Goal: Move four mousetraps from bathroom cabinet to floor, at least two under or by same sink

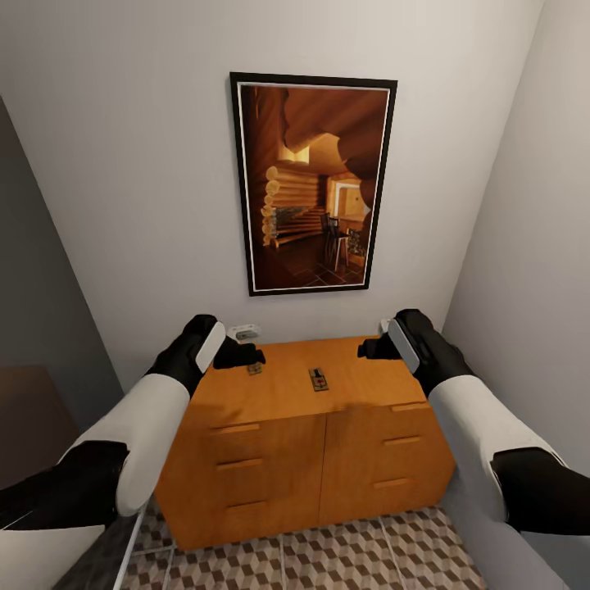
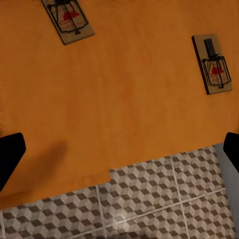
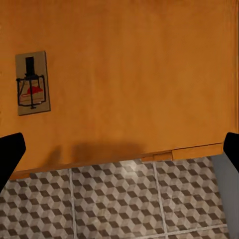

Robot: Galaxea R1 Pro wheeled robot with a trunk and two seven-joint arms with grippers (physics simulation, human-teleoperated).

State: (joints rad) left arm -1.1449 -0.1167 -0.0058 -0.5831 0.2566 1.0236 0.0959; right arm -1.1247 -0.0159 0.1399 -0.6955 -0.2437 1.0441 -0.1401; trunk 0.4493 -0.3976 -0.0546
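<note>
While both arms hang over the cabinet (image 1: 303, 434), two mousetraps lie flat on its orange-brown top. One mousetrap (image 1: 318, 379) sits near the middle of the top; the other mousetrap (image 1: 255, 369) lies just beside the left gripper (image 1: 246, 356). Each is a small tan board with dark wire parts and a red mark, clearest in the left wrist view, where one (image 2: 68, 20) lies slanted and the other (image 2: 213, 63) lies apart from it. The right wrist view shows one trap (image 3: 32, 83) well in from the front edge.

The left gripper's fingers stand wide apart, holding nothing; the right gripper (image 1: 373, 347) also stands wide and empty over the top's right back corner.

Below the front edge runs the bathroom floor (image 1: 328, 557) of cube-patterned tiles with pale grout lines. A framed picture (image 1: 313, 184) of a log interior hangs on the wall above. Walls close in on both sides, the right one just beside the cabinet's end.
</note>
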